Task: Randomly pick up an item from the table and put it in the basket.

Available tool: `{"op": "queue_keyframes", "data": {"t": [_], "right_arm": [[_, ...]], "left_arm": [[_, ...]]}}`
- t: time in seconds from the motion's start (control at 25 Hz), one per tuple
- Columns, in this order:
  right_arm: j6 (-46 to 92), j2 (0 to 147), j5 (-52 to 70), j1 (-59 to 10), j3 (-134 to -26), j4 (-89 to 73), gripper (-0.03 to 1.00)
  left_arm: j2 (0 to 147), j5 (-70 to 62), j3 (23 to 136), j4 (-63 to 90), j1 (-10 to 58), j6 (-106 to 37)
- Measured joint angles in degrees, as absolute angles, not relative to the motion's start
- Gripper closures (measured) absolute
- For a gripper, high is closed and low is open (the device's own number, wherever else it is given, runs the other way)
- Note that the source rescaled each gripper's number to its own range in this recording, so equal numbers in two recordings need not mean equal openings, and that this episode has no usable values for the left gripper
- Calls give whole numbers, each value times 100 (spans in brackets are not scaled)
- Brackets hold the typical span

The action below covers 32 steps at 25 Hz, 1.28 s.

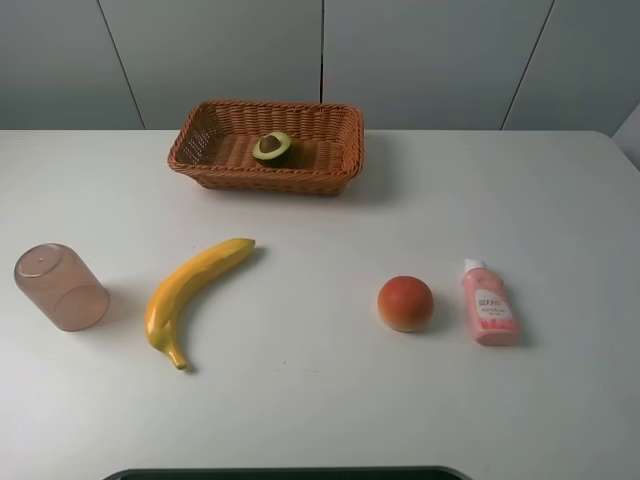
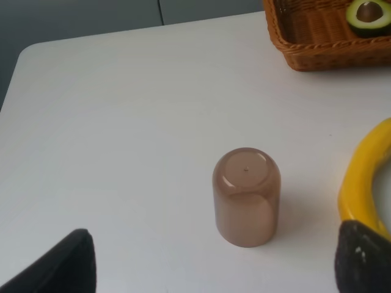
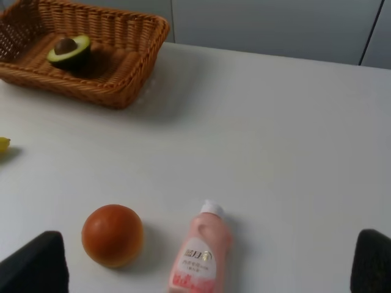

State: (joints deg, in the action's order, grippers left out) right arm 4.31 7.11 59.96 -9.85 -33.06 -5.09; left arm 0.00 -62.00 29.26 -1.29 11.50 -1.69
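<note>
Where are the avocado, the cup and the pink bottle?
avocado (image 1: 272, 148), exterior high view, on its cut face by the pit.
cup (image 2: 246, 198), left wrist view, mid side wall.
pink bottle (image 3: 200, 257), right wrist view, on its label.

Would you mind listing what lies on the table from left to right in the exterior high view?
Cup → banana → basket, holding the avocado → orange-red fruit → pink bottle.
</note>
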Motion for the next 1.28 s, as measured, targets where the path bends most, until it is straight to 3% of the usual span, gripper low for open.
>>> {"op": "queue_keyframes", "data": {"t": [0.2,1.0,1.28], "right_arm": [[431,32,6163,-985,-3028,-523,-3],[170,-2,6242,-962,-2937,-370,-3],[170,-2,6242,-48,-2937,-381,-3]], "left_arm": [[0,-6200,2926,-129,1150,-169],[0,-6200,2926,-129,1150,-169],[0,-6200,2926,-129,1150,-169]]}}
